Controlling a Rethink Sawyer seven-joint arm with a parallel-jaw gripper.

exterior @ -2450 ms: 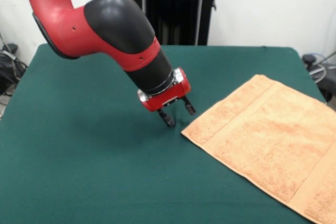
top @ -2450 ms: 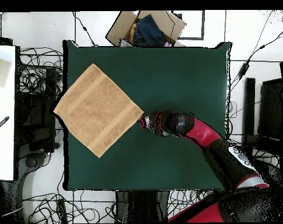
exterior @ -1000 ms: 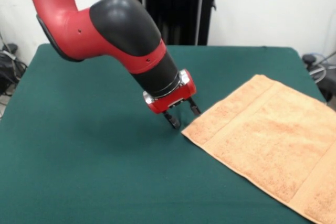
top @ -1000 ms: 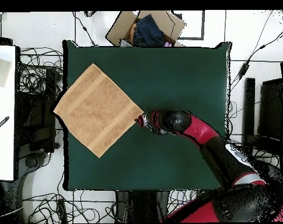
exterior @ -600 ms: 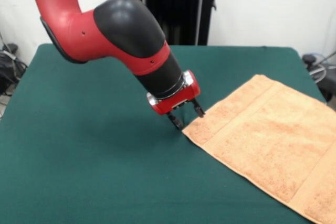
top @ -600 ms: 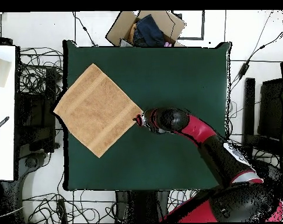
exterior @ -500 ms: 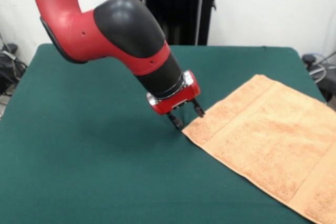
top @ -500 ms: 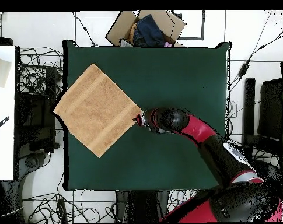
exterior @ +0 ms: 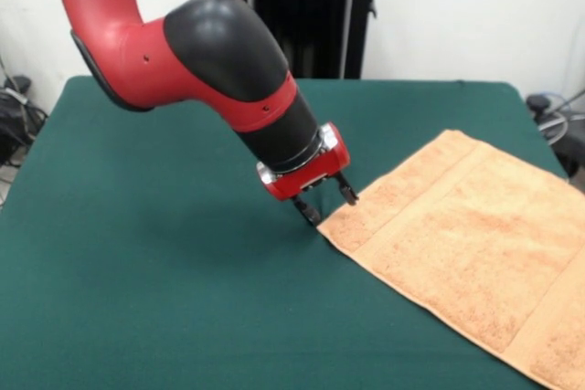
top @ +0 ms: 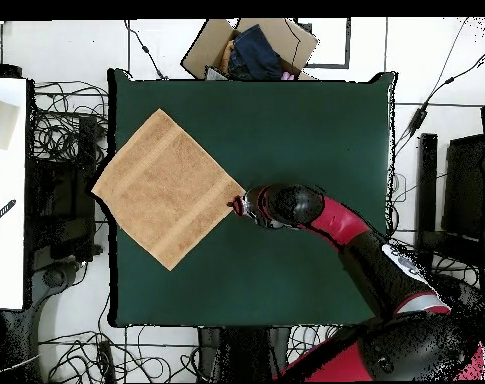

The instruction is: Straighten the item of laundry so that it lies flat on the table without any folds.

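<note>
One tool (exterior: 329, 205) open, tips at towel (exterior: 475, 244) corner, empty

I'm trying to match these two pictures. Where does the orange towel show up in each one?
Front view: the towel lies flat at the lower right, running off the picture's right and bottom edges.
Overhead view: the towel sits as a diamond at the table's left side, one corner hanging past the table edge.
Shared landmark: the gripper, fingers open at the towel's corner nearest the table's middle.
</note>
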